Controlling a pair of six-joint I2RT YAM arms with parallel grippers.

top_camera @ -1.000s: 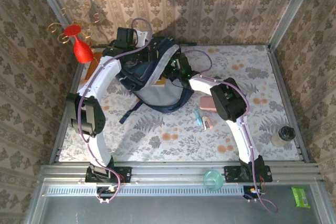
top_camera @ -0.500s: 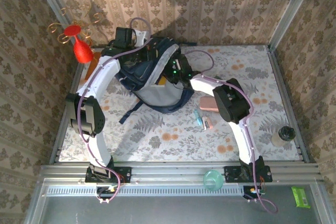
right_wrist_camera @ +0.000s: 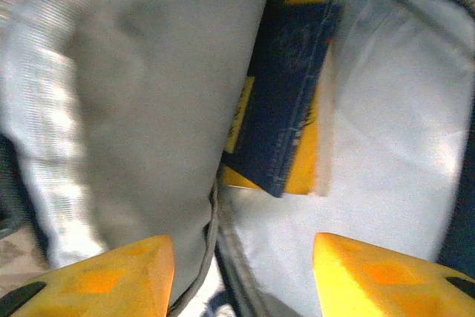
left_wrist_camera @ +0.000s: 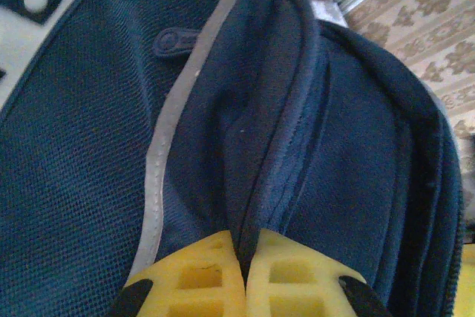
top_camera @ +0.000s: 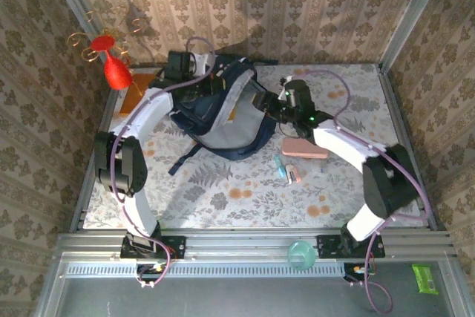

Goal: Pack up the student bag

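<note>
Jaws on the left gripper [left_wrist_camera: 243,261] are pinched tight on a navy seam fold of the student bag [left_wrist_camera: 89,146], while the right gripper [right_wrist_camera: 241,261] has its jaws spread apart at the bag's open mouth, facing the pale grey lining. Down inside sits what looks like a navy-and-yellow book [right_wrist_camera: 286,109], bit blurry though. The bag itself lies toward the back of the floral worktop [top_camera: 245,198], left of centre, with a pink case [top_camera: 304,148] just beside it.
</note>
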